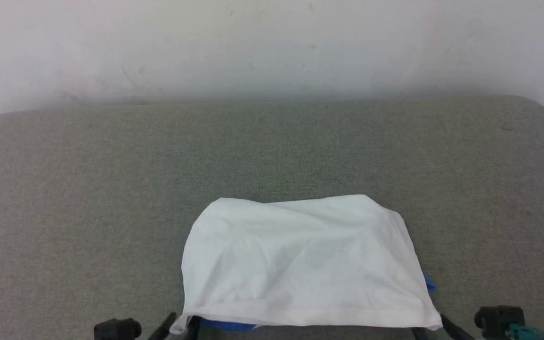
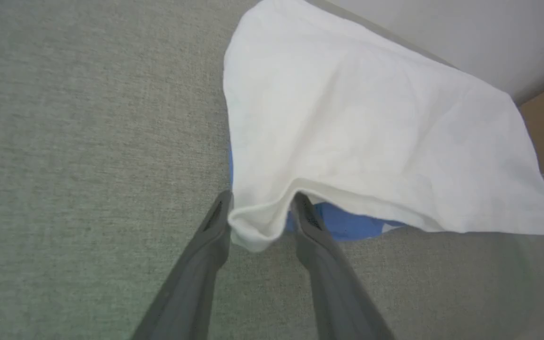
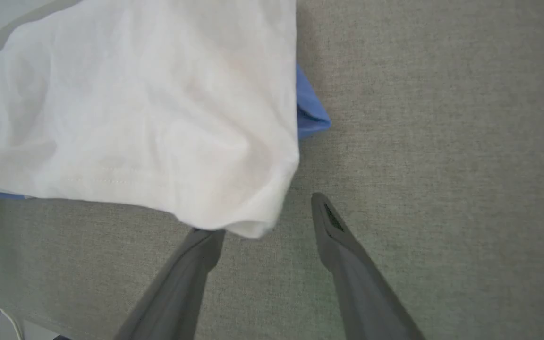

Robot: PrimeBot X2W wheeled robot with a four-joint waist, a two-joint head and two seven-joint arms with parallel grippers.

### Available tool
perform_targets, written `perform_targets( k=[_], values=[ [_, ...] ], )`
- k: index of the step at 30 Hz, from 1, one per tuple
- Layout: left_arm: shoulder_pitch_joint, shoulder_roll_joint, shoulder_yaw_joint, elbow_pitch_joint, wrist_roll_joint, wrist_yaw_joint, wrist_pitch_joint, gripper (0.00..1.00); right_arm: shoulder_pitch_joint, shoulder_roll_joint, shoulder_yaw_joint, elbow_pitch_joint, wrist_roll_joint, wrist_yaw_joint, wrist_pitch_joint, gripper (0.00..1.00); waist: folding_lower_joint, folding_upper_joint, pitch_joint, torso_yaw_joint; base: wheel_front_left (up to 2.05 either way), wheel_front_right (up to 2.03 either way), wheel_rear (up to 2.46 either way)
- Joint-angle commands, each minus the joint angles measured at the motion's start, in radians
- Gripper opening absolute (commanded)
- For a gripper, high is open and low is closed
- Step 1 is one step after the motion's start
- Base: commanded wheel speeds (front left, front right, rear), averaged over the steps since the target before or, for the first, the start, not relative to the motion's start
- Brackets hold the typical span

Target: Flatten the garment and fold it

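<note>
The garment lies at the near middle of the grey-green padded surface. It is doubled over so that only its white body faces up, with the hem along the edge closest to us. Blue sleeve fabric peeks out at the right side and under the hem, so we judge the sleeves are tucked inside the fold. The top layer is softly wrinkled, and its two near corners puff up off the surface instead of lying flat.

Our tools sit at those corners. Our left gripper has its fingers parted, with the left hem corner bulging between them. The cloth seems to brush both fingers, but we see no squeeze. Our right gripper is spread wider: the right hem corner drapes over one fingertip, and the other finger stands clear on bare surface. Each reaches in low from the near edge, one per corner, a placement that suits laying the hem down level. Beyond the surface stands a plain pale wall.
</note>
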Motion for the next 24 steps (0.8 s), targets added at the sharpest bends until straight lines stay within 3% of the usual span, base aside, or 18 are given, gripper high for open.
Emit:
perform_targets(
  k=[1, 7, 11, 17, 24],
  values=[
    [-0.004, -0.005, 0.007, 0.003, 0.003, 0.0, -0.012, 1.0, 0.005, 0.007, -0.002, -0.009, -0.004, -0.001, -0.015, 1.0, 0.0, -0.0001, -0.004, 0.002, 0.0, 0.0, 0.0],
    [-0.016, -0.033, 0.106, -0.043, 0.075, 0.033, -0.079, 1.0, 0.023, 0.028, -0.02, -0.147, 0.023, -0.001, -0.072, 1.0, 0.0, -0.0001, -0.023, 0.008, 0.0, 0.0, 0.0],
    [-0.011, -0.078, 0.221, -0.107, 0.176, 0.049, -0.083, 1.0, -0.008, 0.027, -0.075, -0.193, 0.027, -0.001, -0.044, 1.0, 0.0, -0.0001, -0.04, 0.017, 0.0, 0.0, 0.0],
    [0.004, -0.145, 0.343, -0.171, 0.325, 0.061, -0.083, 1.0, -0.098, -0.019, -0.149, -0.104, 0.05, -0.001, 0.046, 1.0, 0.0, -0.0001, -0.053, 0.056, 0.0, 0.0, 0.0],
    [-0.005, -0.123, 0.393, -0.178, 0.466, 0.07, -0.084, 1.0, -0.238, -0.105, -0.131, 0.067, 0.106, -0.001, 0.189, 1.0, 0.0, -0.0001, -0.026, 0.105, 0.0, 0.0, 0.0]
  ],
)
